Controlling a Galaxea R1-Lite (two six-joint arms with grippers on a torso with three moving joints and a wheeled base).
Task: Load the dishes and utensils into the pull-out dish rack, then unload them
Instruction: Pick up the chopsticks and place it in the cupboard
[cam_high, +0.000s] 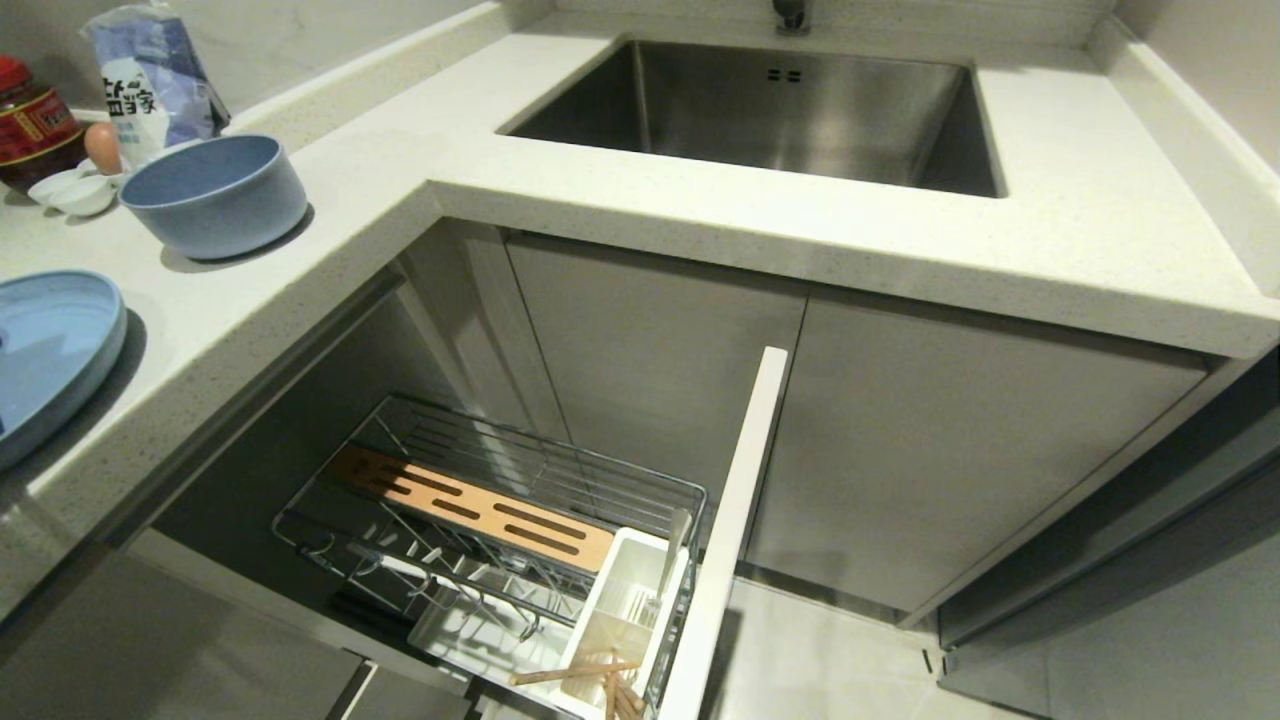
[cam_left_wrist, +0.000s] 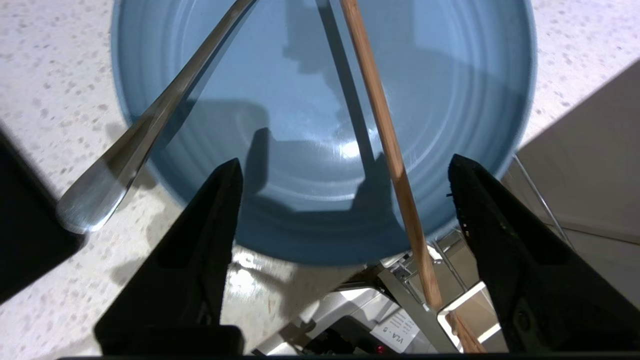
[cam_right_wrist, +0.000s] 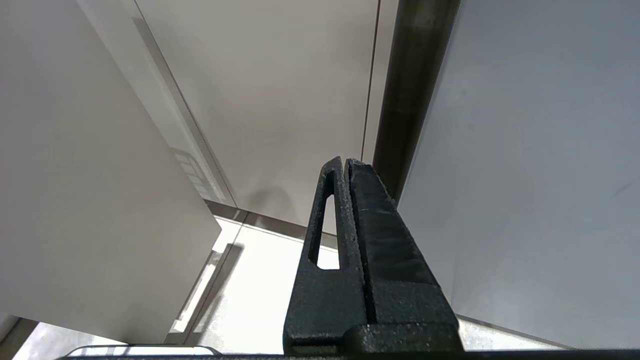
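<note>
Honestly, the left gripper hangs spread over the plate; the chopstick between its fingers, overhanging the rim, could roll off.

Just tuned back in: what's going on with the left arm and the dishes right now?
The left gripper hovers over the light-blue plate on the counter, jaws wide open and gripping nothing. A spoon and one wooden chopstick lie across the plate; the chopstick passes between the jaws untouched. The blue bowl is also on the counter. The pull-out rack stands open with no dishes, only wooden sticks and a metal utensil in its white caddy. The right gripper is shut, parked by the cabinet fronts.
</note>
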